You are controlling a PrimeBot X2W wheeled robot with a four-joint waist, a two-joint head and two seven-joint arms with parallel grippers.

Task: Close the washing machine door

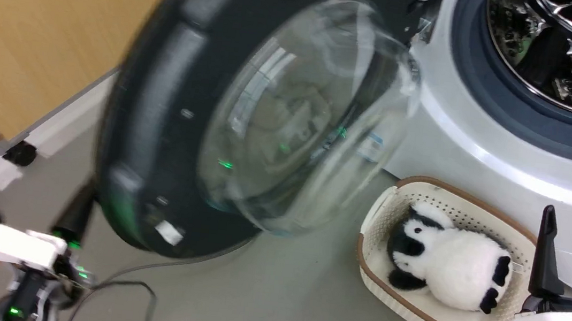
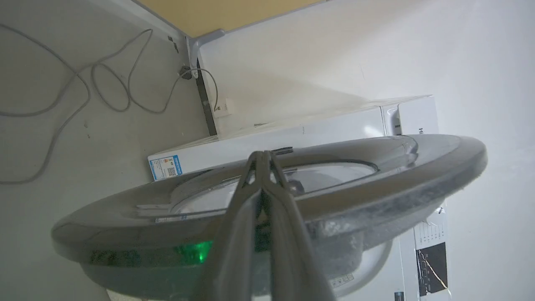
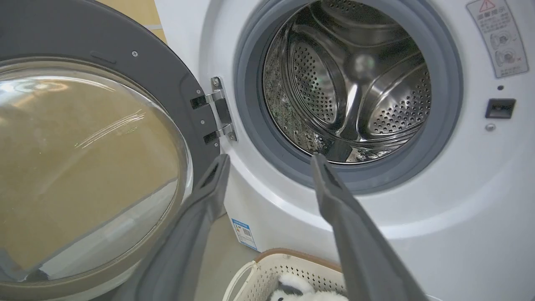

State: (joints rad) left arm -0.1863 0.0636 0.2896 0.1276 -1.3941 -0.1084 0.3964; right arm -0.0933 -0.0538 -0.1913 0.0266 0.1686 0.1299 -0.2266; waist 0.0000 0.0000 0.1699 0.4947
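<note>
Left gripper (image 2: 263,158): fingers pressed together, holding nothing; we see them laid across the rim of the washing machine door (image 2: 376,184), tips on its outer face beside the window (image 2: 326,175)
Right gripper (image 1: 571,257): fingers spread, empty; the cream basket (image 1: 383,204) with a plush toy (image 1: 457,266) sits just to its left
Washing machine door: swung wide on its hinge (image 3: 217,113), lying between the two grippers; blurred in the head view
Washing machine (image 1: 481,150): straight ahead of the right gripper; steel drum (image 3: 355,83) and grey gasket (image 3: 250,125) uncovered
Step in hand: we judge it a push by the left gripper, carrying the door round toward the porthole
Doing it well: we would press near the free edge, far from the hinge; follow the door's arc so the fingers do not slide off the glossy face; end firmly, so the door seats at the catch slot (image 3: 500,108)
Hazard: we would hold the right gripper clear of the door's sweep; whether the basket lies under that path we cannot tell
</note>
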